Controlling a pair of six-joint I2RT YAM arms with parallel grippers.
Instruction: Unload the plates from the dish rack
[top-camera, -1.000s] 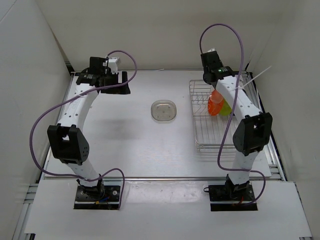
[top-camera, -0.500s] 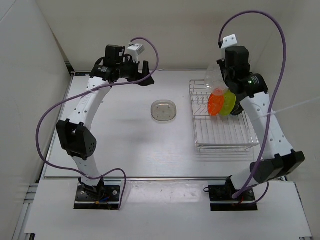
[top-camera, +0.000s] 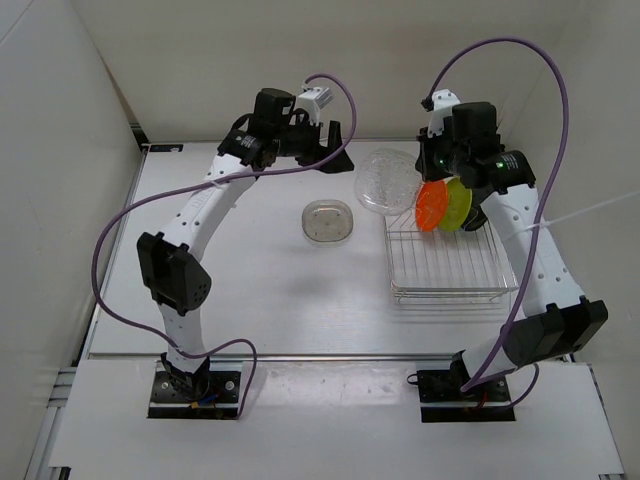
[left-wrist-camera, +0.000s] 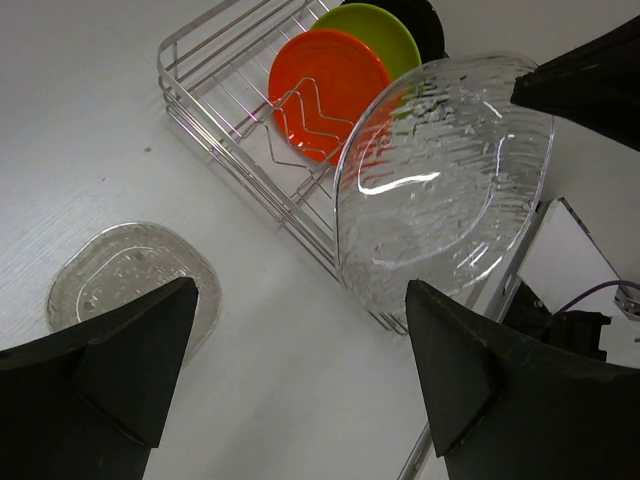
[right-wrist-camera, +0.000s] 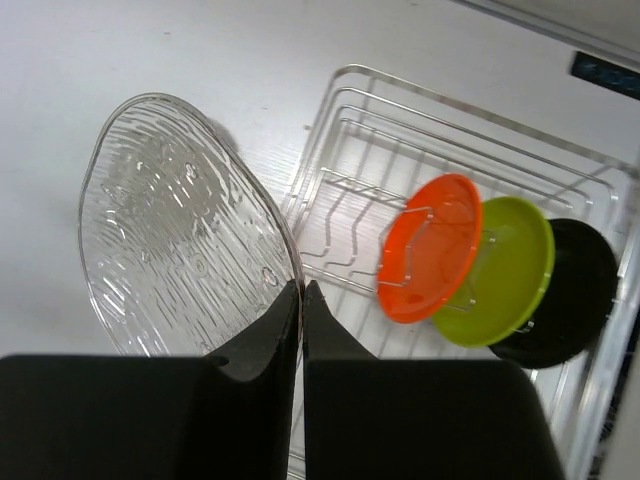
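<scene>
Table (top-camera: 250, 290): one rack (top-camera: 445, 270), three plates (top-camera: 433, 205) inside, two clear dishes (top-camera: 385, 182).

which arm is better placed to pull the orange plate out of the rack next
Right, probably. The left gripper is open and empty, hovering beside the dish rack with the orange plate in its view. The right gripper is shut on the rim of the clear plate, but it is closer to the orange plate and about to pass the clear one to the left.
</scene>
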